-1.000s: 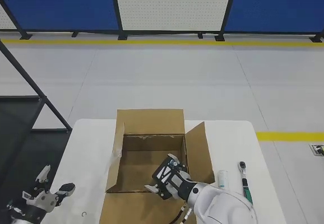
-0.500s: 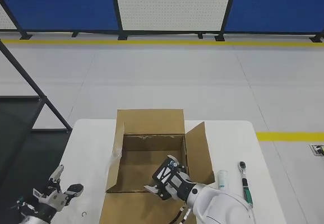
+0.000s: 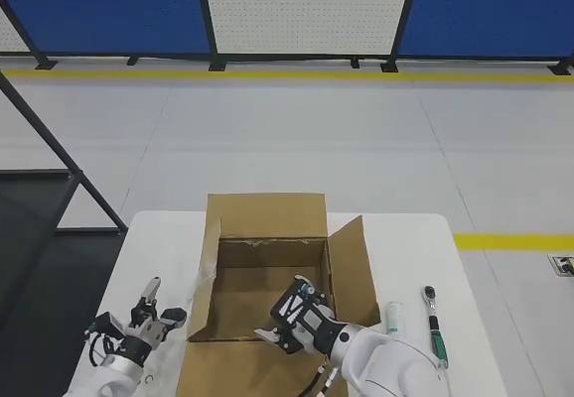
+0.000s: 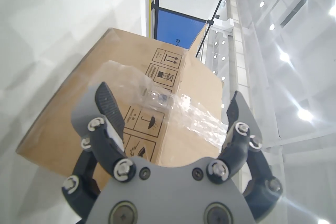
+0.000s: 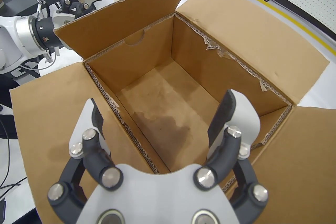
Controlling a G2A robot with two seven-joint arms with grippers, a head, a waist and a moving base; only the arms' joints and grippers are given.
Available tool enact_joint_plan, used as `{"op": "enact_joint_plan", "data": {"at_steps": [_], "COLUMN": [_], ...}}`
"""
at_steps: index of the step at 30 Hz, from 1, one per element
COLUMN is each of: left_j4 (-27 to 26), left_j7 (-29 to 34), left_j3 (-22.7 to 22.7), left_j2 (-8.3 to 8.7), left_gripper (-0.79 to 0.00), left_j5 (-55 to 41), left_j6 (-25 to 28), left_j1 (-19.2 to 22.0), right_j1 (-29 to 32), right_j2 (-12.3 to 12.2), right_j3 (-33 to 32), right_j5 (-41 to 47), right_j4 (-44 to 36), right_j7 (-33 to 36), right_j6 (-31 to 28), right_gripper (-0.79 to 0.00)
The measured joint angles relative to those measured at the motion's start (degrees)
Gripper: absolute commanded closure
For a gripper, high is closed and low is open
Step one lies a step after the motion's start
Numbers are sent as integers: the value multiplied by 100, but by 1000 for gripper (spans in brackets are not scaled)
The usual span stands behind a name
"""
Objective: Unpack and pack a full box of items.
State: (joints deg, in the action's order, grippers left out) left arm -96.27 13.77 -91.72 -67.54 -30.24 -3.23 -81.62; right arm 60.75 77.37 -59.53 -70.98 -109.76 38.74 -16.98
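Outside, box (image 4: 126, 47) side bears handling pictograms (image 4: 170, 60).

The cardboard box (image 3: 267, 260) stands mid-table (image 3: 163, 248), its flaps spread outward. The right gripper (image 3: 287, 316) hangs over the box's near edge, above the inside. The left gripper (image 3: 160, 310) is left of the box, near its outer wall. A plastic bag (image 4: 147, 88) lies between them, seemingly against the wall. On the table right of the box lies a small bottle (image 3: 394, 318), and a ratchet wrench (image 3: 433, 323) is just beside it, farther right. A metal rack (image 3: 29, 189) stands left of the table.
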Motion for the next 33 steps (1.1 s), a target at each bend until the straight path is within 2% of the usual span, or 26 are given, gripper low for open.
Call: {"op": "enact_joint_plan", "data": {"at_steps": [1, 3, 4, 6, 7, 8, 9, 25, 27, 28, 33], "left_j4": [60, 133, 174, 239, 275, 292, 304, 273, 260, 256, 412], "left_j7": [-51, -141, -167, -181, -182, -181, -177, -86, 18, 116, 451], "left_j3": [49, 117, 157, 197, 214, 219, 220, -103, -137, -166, -323], "left_j2": [-8, -20, -28, -36, -42, -44, -46, -60, -55, -49, -28], "left_gripper": [-656, -431, -348, -222, -185, -49, 0, 0, -369, -785, -785], "left_j5": [27, 88, 104, 104, 78, 62, 55, -384, -412, -416, -688], "left_j6": [-5, 8, 16, 13, -16, -40, -55, -55, -96, -124, -372], "left_j1": [58, 129, 166, 212, 235, 250, 261, 64, 12, -45, -135], "right_j1": [15, 28, 34, 36, 32, 27, 20, -230, -247, -255, -268], "right_j2": [-4, -10, -13, -17, -18, -20, -20, -7, -6, -5, -6], "right_j3": [-18, -43, -54, -65, -72, -78, -85, -47, -38, -34, -35], "right_j5": [12, 28, 34, 37, 40, 48, 60, 224, 234, 241, 267], "right_j4": [0, 0, 1, 9, 17, 26, 39, 283, 292, 298, 327], "right_j7": [-7, -15, -22, -31, -37, -42, -50, -67, -49, -41, -30], "right_j6": [-12, -31, -39, -49, -57, -64, -70, -115, -111, -107, -82], "right_gripper": [-785, -785, -785, -785, -785, -785, -785, -785, -785, -785, -785]}}
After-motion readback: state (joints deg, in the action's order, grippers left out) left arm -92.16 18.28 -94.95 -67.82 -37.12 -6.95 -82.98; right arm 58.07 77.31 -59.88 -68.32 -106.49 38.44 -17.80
